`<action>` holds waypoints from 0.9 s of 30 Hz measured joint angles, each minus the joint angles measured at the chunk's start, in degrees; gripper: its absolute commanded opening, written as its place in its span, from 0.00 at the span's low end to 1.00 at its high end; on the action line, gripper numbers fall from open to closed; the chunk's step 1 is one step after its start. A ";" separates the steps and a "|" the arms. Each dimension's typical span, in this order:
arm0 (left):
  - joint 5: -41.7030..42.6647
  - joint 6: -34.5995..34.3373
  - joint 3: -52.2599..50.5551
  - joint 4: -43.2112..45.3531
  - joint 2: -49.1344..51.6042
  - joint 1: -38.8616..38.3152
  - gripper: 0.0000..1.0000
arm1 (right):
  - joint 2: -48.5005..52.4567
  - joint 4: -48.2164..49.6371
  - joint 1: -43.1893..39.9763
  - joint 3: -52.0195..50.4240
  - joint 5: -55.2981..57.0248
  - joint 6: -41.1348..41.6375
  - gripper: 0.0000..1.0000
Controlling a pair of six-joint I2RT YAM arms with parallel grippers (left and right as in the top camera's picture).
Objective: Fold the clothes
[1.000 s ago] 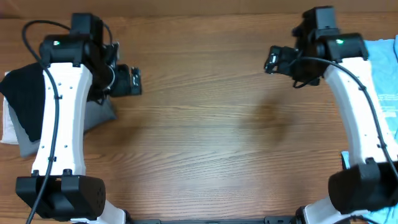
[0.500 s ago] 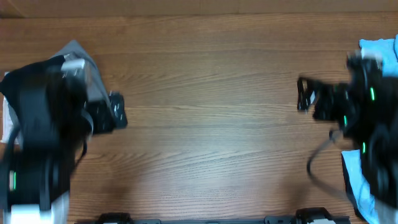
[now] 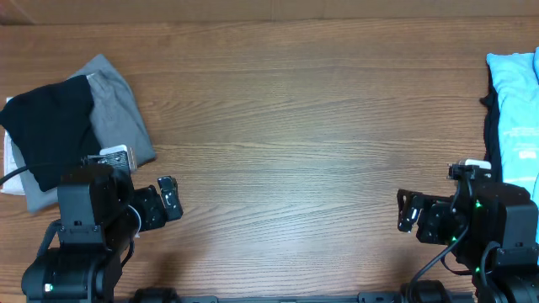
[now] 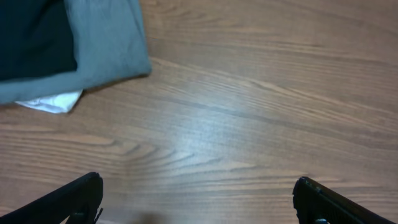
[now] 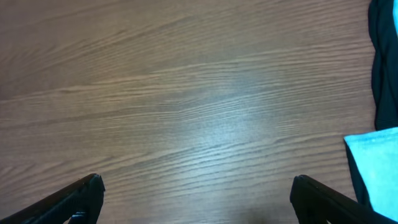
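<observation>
Both arms have drawn back to the near edge of the tabletop (image 3: 295, 126). The left end effector (image 3: 173, 199) and right end effector (image 3: 406, 210) stand open, empty. The clothes (image 3: 46, 126), black, lie atop grey trousers (image 3: 118, 118), far left.

two hands (image 3: 171, 200) (image 3: 406, 211), two black garments (image 3: 50, 126) (image 5: 380, 68), one grey garment (image 3: 118, 118), one light-blue garment (image 3: 514, 93)

The light-blue garment (image 3: 515, 101) is running off the overhead view's right edge; black fabric (image 5: 382, 62) beside it is showing only a strip.
</observation>
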 measured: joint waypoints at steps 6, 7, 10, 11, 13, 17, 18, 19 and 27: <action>0.00 0.00 0.00 -0.15 0.22 0.00 1.00 | 0.00 0.57 0.00 0.00 0.76 -0.17 1.00; 0.00 0.00 0.00 -0.15 0.26 0.00 1.00 | -0.02 1.86 0.00 -0.11 1.14 -0.42 1.00; 0.02 0.00 0.00 -0.15 0.26 0.00 1.00 | -1.38 13.46 0.00 -2.10 1.64 -2.12 1.00; 0.00 0.00 -0.02 -0.17 0.26 0.00 1.00 | -3.04 19.41 -0.07 -4.55 1.66 -2.38 1.00; 0.00 0.00 -0.07 -0.17 0.26 0.00 1.00 | -7.08 27.04 -0.44 -9.79 1.62 -2.80 1.00; 0.00 0.00 -0.11 -0.17 0.26 0.00 1.00 | -20.87 39.08 -0.87 -24.63 0.92 -4.74 1.00; 0.00 0.00 -0.11 -0.20 0.26 0.00 1.00 | -23.28 40.96 -0.94 -26.99 0.52 -5.11 1.00; 0.00 0.00 -0.13 -0.17 0.26 0.00 1.00 | -28.35 43.43 -1.22 -31.63 -0.13 -5.81 1.00; 0.00 0.00 -0.15 -0.20 0.37 0.00 1.00 | -38.51 60.43 -1.86 -47.89 -2.10 -8.35 1.00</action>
